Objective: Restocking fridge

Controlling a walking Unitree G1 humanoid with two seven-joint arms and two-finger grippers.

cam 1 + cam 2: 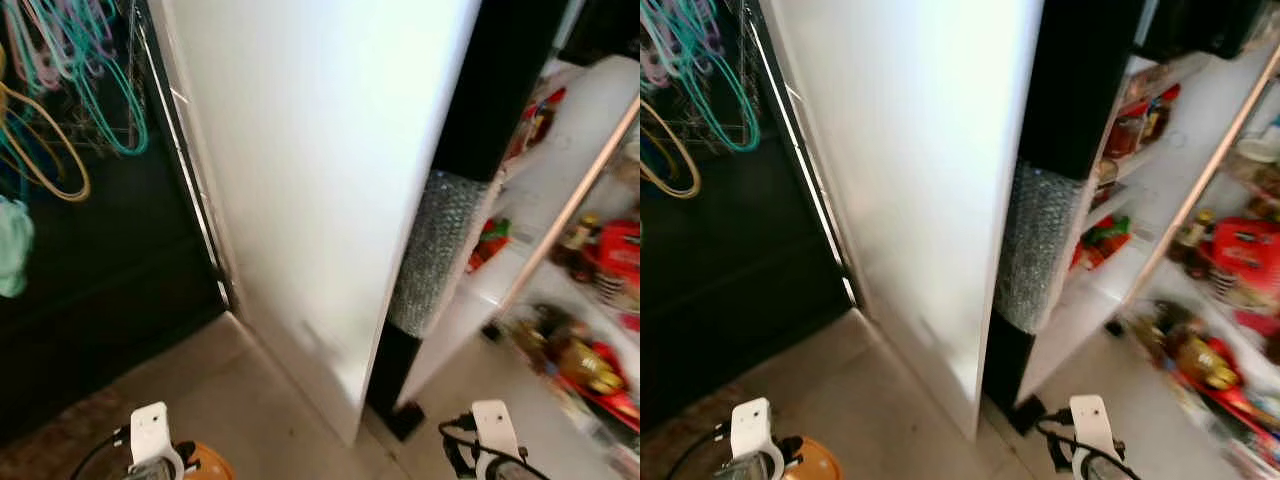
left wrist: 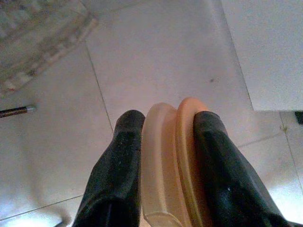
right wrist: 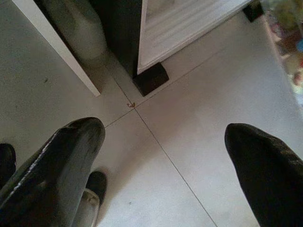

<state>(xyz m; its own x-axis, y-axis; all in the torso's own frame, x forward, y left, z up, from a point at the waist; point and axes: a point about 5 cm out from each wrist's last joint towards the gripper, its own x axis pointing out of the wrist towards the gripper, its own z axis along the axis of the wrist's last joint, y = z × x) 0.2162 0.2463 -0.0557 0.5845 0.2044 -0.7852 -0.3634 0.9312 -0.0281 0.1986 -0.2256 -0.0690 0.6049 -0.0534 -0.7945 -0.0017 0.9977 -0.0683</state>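
Nearest, low at the bottom of the frame, the left pincer is pinching an orange container over the floor, while the right pincer hangs spread and empty. Further back the fridge stands with its door swung open at the right, shelves already pretty stocked. I'd say the container hasn't gone in yet. It's cut off, so no clue what's inside, and the shelf stuff is too blurry to name.

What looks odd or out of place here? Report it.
A patch of bubble wrap is wound around the black fridge edge beside the open door shelves, unusual for a fridge. A small dark rod lies loose on the tiled floor.
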